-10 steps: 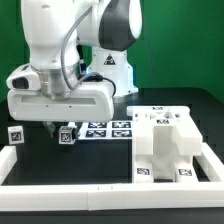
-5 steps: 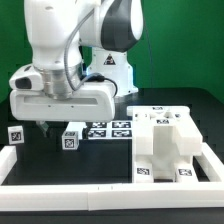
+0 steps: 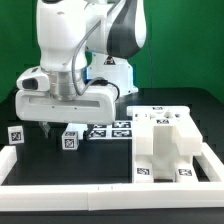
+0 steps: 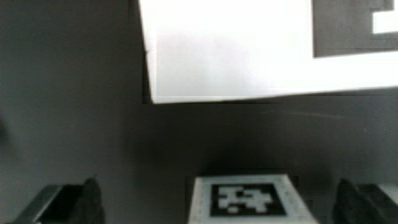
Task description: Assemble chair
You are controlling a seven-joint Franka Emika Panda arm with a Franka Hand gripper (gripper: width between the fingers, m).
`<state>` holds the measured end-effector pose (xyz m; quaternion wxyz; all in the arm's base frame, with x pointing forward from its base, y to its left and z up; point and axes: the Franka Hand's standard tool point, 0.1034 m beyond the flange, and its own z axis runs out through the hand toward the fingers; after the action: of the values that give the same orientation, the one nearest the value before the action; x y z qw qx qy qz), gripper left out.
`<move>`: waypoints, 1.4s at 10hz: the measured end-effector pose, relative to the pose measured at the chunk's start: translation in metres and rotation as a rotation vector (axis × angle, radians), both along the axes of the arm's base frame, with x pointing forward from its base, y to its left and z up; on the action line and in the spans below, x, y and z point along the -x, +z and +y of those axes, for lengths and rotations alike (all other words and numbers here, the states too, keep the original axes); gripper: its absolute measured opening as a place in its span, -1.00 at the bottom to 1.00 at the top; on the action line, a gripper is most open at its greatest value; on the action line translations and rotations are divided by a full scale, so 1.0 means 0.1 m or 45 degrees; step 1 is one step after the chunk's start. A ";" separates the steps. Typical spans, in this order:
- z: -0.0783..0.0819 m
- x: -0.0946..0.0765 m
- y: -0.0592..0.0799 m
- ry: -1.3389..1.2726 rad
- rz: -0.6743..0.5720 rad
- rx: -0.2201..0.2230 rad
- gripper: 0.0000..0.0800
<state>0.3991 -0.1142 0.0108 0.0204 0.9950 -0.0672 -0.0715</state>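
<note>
1. At the exterior view's far left, I note a small tagged chair part (image 3: 15, 135) standing on the black table (image 3: 40, 153), close to the white border rail (image 3: 80, 172).
2. Next, the gripper (image 3: 66, 127) hangs low over the table with its jaws spread wide. A small tagged block (image 3: 71, 139) sits between the fingers (image 4: 68, 205). In the wrist view I see a dark gap on each side of the block (image 4: 244, 197).
3. The marker board (image 3: 106, 128) lies flat just behind the block.
4. At the exterior view's right, the blocky joined chair body (image 3: 165, 145) stands upright, well apart from the gripper.
</note>
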 end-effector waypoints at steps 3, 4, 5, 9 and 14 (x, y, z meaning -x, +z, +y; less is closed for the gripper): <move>0.00 0.01 -0.01 0.000 0.003 0.001 0.62; 0.00 0.01 -0.01 0.000 0.004 0.001 0.62; 0.00 0.01 -0.01 0.000 0.004 0.001 0.62; 0.02 -0.21 0.08 -0.026 0.097 -0.067 0.62; 0.06 -0.29 0.15 -0.048 0.181 -0.115 0.62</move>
<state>0.4282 -0.1079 0.0259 -0.0211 0.9858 -0.0812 -0.1455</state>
